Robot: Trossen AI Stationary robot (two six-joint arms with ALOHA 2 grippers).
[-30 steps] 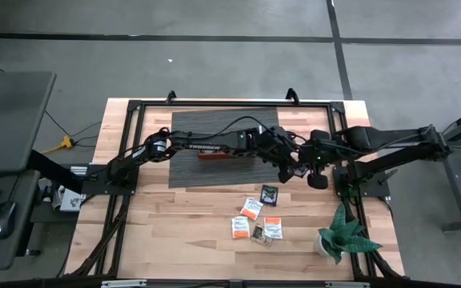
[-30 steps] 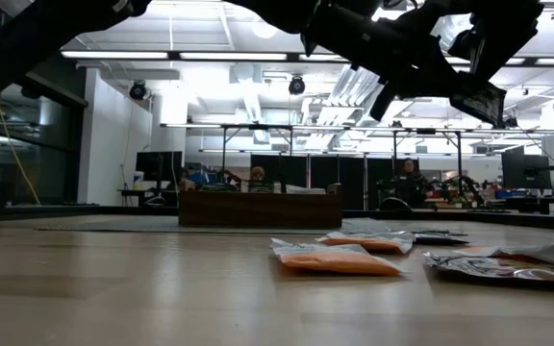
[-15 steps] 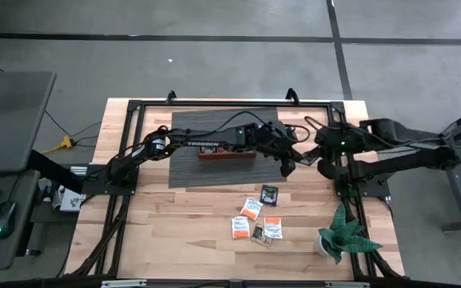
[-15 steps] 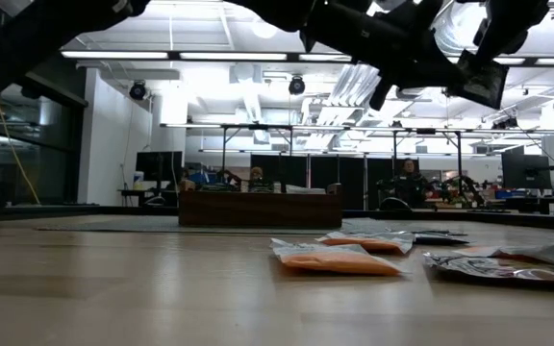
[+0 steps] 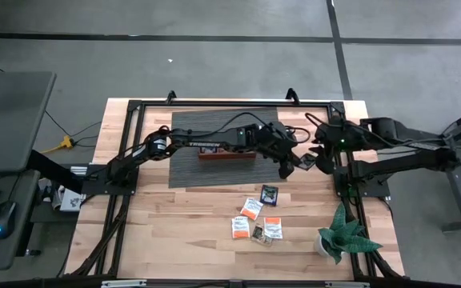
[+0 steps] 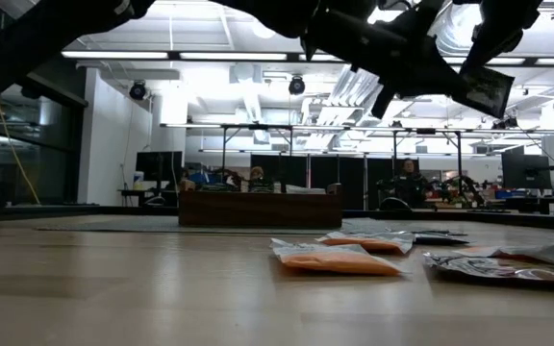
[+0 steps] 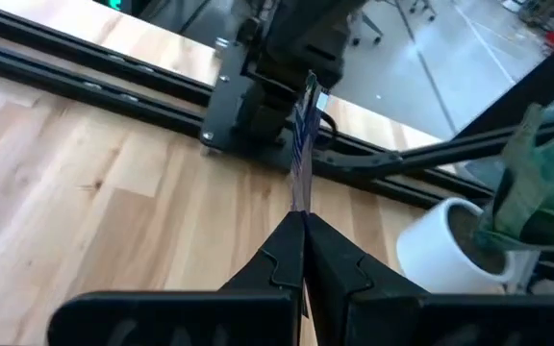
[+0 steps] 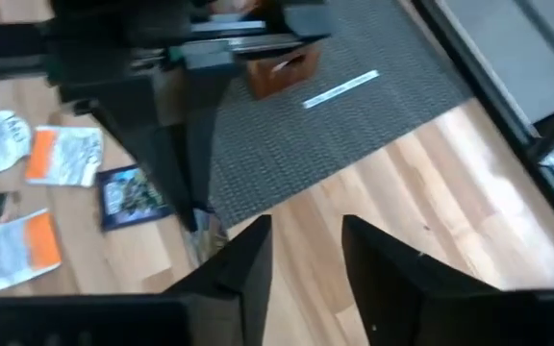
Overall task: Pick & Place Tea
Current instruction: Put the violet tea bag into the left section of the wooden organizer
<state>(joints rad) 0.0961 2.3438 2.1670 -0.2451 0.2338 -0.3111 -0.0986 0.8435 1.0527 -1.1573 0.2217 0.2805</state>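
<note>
My left gripper (image 5: pixel 292 165) reaches across the table's middle right, shut on one dark tea sachet (image 5: pixel 303 162). The low view shows this sachet (image 6: pixel 489 90) high above the wood. My right gripper (image 5: pixel 318 154) hangs just right of it, open (image 8: pixel 306 252) and apart from it. More tea lies flat on the near right of the table: a dark sachet (image 5: pixel 269 193) and orange-and-white ones (image 5: pixel 251 209) (image 5: pixel 273 228). The brown wooden tray (image 5: pixel 226 154) stands on a grey mat (image 5: pixel 214 128). My left gripper pinches one edge of the sachet (image 7: pixel 301 197) between its two shut fingertips. The fingers slant down toward the table's right side. The sachet sticks out beyond the tips (image 7: pixel 303 135), standing on edge, lifted clear of the table.
A potted plant in a white pot (image 5: pixel 336 237) stands at the near right corner. The black frame rail and the right arm's base (image 5: pixel 358 180) border the right side. Bare wood lies near and left of the loose sachets.
My right gripper has drawn back from the sachet toward the table's right edge and risen a little, turning as it went. The sachet stays in my left gripper, clear of the table, at about the same place.
</note>
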